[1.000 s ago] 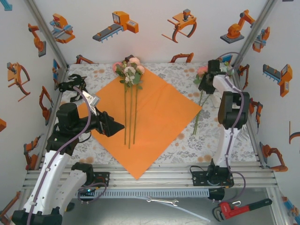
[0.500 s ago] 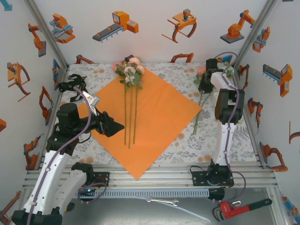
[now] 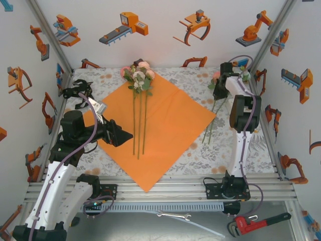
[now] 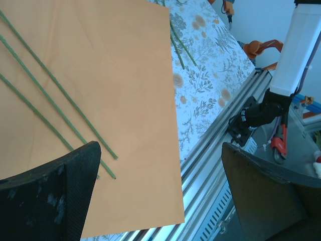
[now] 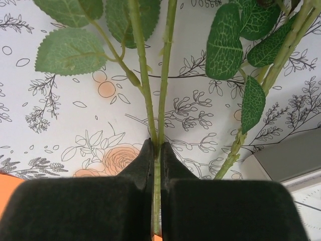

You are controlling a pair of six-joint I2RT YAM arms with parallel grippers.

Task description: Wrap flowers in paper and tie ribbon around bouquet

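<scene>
Atop paper [image 3: 175,120], flowers [image 3: 134,120] lie near-to-far, blooms [image 3: 139,75] far, right end effector [image 5: 156,150] pinching separate stems [image 5: 168,60], left end effector [image 4: 159,165] wide.

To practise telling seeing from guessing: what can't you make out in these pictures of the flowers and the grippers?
- Right wrist view: the top edge cuts off the blooms of the pinched stems in the shut right gripper.
- Top view: that grip is hidden under the arm's own wrist.
- Left wrist view: the left edge cuts off the blooms of the three stems on the paper.
</scene>
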